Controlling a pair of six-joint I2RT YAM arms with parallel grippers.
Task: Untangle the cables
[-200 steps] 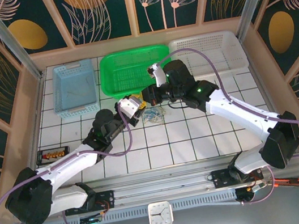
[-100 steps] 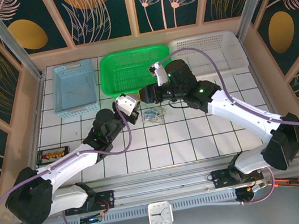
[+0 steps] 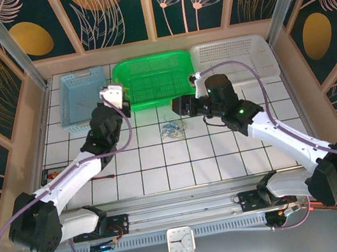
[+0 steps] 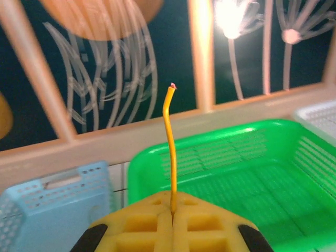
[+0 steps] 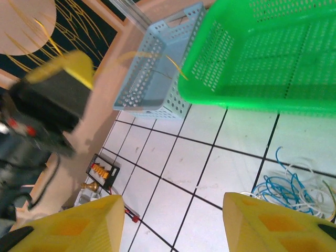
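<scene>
The cables lie as a small tangle of blue, pale yellow and whitish wires on the white tiles, in front of the green tray; the right wrist view has them at its lower right. My left gripper is raised between the blue basket and the green tray. It is shut on one thin yellow cable, whose free end sticks up from between the pads. My right gripper hovers just behind and right of the tangle, open, with only bare tile between its fingers.
Along the back stand a blue basket, a green tray and a white basket. A small black box with orange parts lies at the left near the wooden wall. Wooden walls bound the tiled floor.
My left gripper shut on the yellow cable and swung up and back-left, away from the tangle. My right gripper opened and drew back to the right of the tangle.
</scene>
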